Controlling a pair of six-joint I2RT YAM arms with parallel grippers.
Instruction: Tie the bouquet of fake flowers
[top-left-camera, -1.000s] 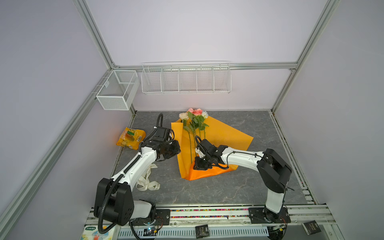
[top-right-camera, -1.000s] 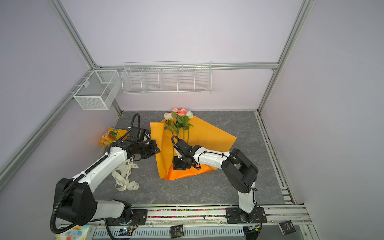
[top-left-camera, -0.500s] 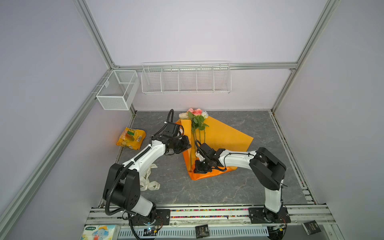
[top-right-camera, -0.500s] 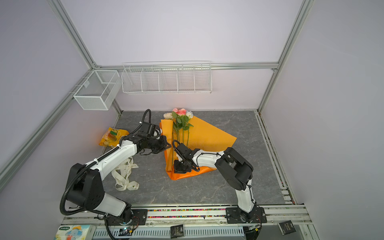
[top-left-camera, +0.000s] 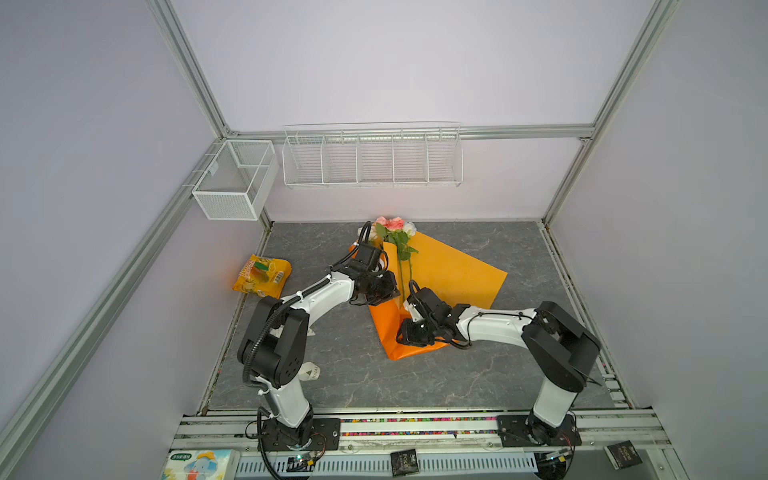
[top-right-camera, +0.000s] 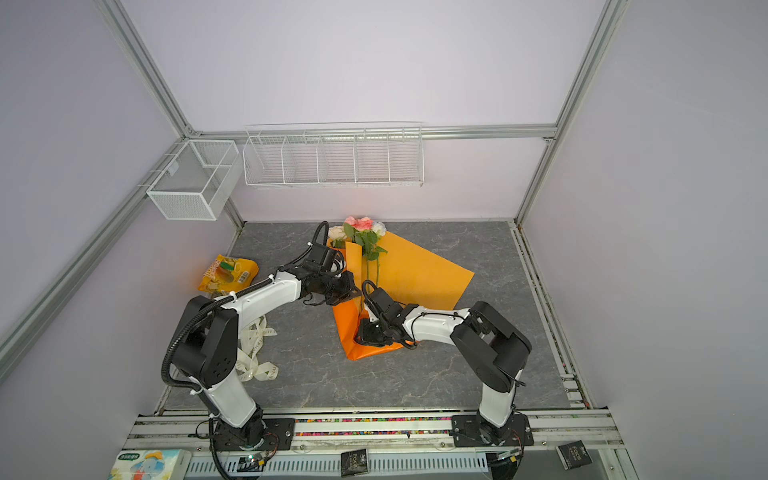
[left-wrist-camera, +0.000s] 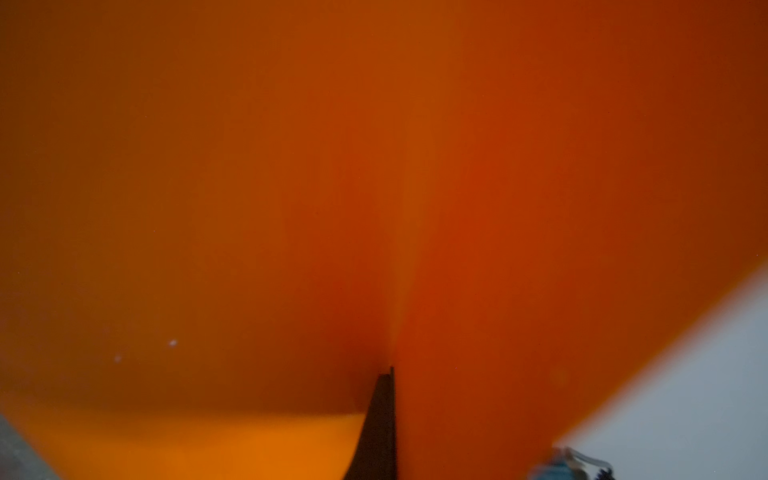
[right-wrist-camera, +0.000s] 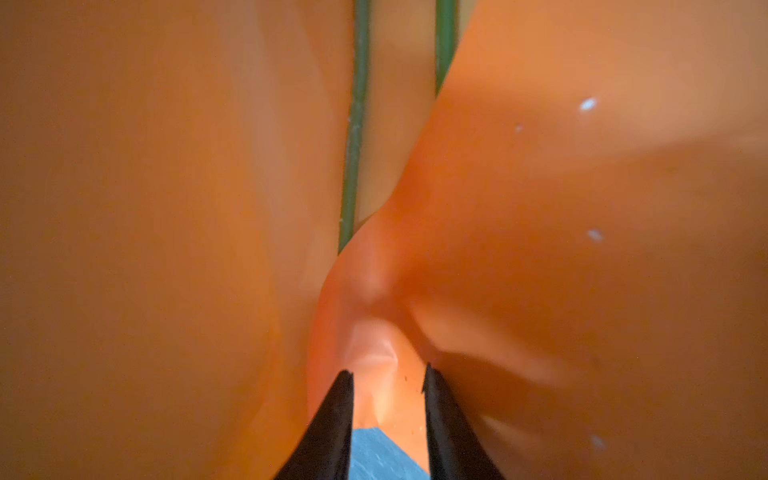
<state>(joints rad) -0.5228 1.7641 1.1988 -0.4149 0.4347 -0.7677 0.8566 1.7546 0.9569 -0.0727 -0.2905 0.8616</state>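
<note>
Now that your left pincer (top-left-camera: 381, 289), pinching the orange paper (top-left-camera: 451, 270), has folded it over the bouquet (top-left-camera: 395, 232) at the bench (top-left-camera: 457, 374) back edge and the right pincer (top-left-camera: 410, 333) has spread, wrapping continues; tying waits.

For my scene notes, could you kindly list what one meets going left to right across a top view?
In order: printed tissue pack → yellow plastic snack bag → pink-and-cream bouquet of fake flowers → right arm's black elbow.

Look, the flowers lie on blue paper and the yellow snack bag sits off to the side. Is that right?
Not quite. The paper is orange, not blue; both top views show it. The flowers do lie on it, and the yellow snack bag sits off to the side.
</note>
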